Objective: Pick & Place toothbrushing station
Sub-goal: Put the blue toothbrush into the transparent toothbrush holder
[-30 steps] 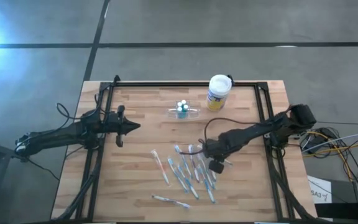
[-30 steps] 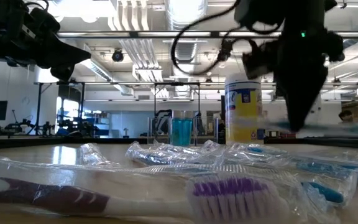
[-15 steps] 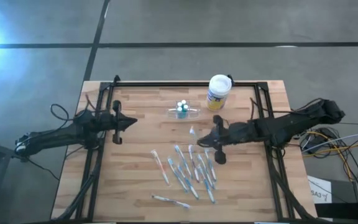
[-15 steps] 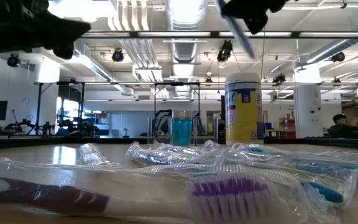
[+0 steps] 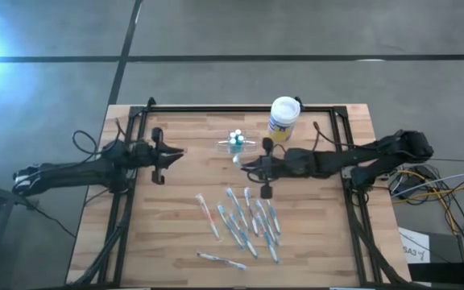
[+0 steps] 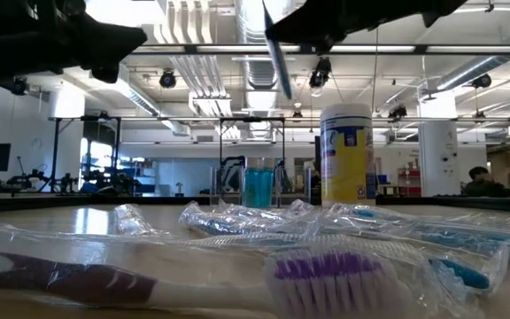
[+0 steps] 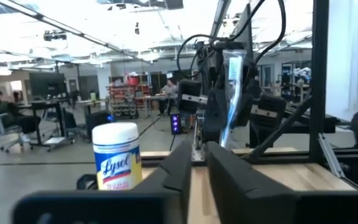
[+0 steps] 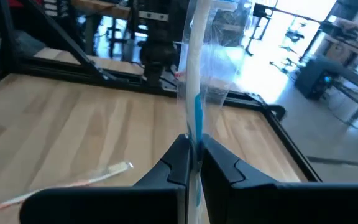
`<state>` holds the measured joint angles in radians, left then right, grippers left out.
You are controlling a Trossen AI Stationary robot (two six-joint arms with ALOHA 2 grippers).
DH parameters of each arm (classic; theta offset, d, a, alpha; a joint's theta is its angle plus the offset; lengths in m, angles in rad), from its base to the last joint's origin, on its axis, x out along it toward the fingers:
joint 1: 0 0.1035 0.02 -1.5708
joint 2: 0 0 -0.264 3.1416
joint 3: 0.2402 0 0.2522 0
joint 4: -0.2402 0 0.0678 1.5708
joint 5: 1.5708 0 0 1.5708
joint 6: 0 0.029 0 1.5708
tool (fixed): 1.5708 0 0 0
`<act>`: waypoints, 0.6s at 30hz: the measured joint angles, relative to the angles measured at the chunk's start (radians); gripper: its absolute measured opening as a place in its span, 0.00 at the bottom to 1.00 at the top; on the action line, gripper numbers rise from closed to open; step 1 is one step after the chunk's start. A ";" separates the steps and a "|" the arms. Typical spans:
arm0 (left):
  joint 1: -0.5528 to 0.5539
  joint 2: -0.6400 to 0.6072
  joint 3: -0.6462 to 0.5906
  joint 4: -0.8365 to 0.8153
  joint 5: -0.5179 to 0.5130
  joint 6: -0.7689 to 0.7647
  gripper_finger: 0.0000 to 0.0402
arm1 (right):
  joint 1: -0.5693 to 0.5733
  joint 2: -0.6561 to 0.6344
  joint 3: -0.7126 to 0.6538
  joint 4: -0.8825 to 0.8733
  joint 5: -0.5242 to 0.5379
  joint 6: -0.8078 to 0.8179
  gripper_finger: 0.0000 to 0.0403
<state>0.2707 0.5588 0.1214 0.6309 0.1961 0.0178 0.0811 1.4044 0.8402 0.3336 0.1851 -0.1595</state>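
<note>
Right end effector, clamped on a wrapped toothbrush, has swung toward the toothbrushing station; pass the toothbrush to the left end effector next. Left end effector waits, fingers nearly shut.

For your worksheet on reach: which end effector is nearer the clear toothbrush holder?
Right. The right end effector, holding a wrapped toothbrush, hovers just beside the holder; the left end effector waits farther off across the table.

R arm reaches in from the right edge, stretched high and near-level toward mid-surface; its pincer is closed on a wrapped toothbrush, held up in the air. L arm lies extended from the left edge; its pincer has fingers nearly together, gripping nothing, pointing at the R pincer.
</note>
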 joint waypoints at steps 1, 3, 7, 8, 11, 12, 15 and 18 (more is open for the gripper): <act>0.000 0.027 0.010 0.011 0.005 0.004 0.20 | -0.004 0.021 0.016 -0.001 -0.011 -0.011 0.03; 0.000 0.083 0.034 0.033 0.031 0.016 0.29 | -0.014 0.064 0.050 0.002 -0.049 -0.050 0.03; -0.008 0.184 0.089 0.106 0.133 0.019 0.44 | -0.039 0.132 0.122 0.024 -0.126 -0.122 0.03; -0.012 0.207 0.103 0.104 0.147 0.018 0.47 | -0.044 0.147 0.139 0.028 -0.126 -0.136 0.03; -0.021 0.257 0.154 0.120 0.155 0.019 0.53 | -0.059 0.190 0.182 0.022 -0.134 -0.171 0.03; -0.021 0.274 0.167 0.122 0.155 0.019 0.53 | -0.061 0.204 0.198 0.021 -0.134 -0.180 0.03; -0.028 0.322 0.203 0.109 0.167 0.019 0.54 | -0.069 0.236 0.238 0.019 -0.136 -0.189 0.03; -0.042 0.355 0.240 0.120 0.189 0.020 0.54 | -0.079 0.264 0.269 0.017 -0.138 -0.189 0.03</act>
<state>0.2289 0.9139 0.3616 0.7506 0.3851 0.0373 0.0025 1.6685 1.1089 0.3507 0.0475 -0.3481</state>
